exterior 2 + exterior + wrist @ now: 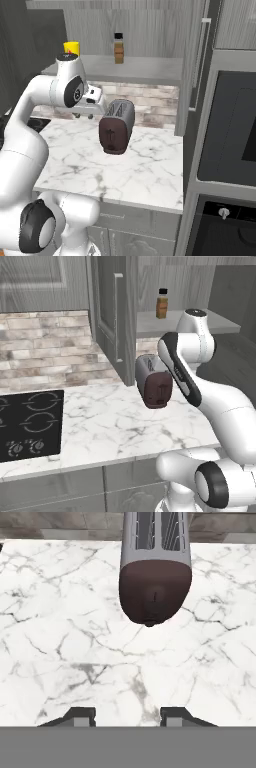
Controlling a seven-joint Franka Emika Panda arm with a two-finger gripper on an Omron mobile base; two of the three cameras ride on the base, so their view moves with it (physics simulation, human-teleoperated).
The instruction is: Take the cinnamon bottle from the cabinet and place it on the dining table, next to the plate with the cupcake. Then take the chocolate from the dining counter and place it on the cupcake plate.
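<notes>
I have the gripper [127,716] hanging over the marble worktop [115,426], pointing down at bare stone just in front of the toaster [155,577]. Its jaws stand wide open and nothing is between them; it holds nothing.

The cinnamon bottle [162,304] stands upright on the shelf of the cabinet [135,67], well above and behind the gripper. The cabinet door [111,316] is swung open with its bar handle [119,316] facing out. A yellow container [71,48] sits on the same shelf, well apart from the bottle. By my reading the task has barely started: the first pick is not yet made.

Risks as I judge them:

- The toaster sits between the gripper and the shelf. A straight rise and reach could clip its top or shove it back along the worktop.
- The jaws must stay spread for the approach. If I arrive at the bottle with them narrow, the fingertips will strike it and could knock it over or push it deeper into the shelf.
- The bottle is slim and tall with a small base, so a glancing touch or an off-centre squeeze would probably tip it.
- The open door stands close on one side of the shelf opening. A wide elbow swing could hit it or its handle.
- The shelf edge is a further obstacle; coming in too low would catch the fingers on it.
</notes>
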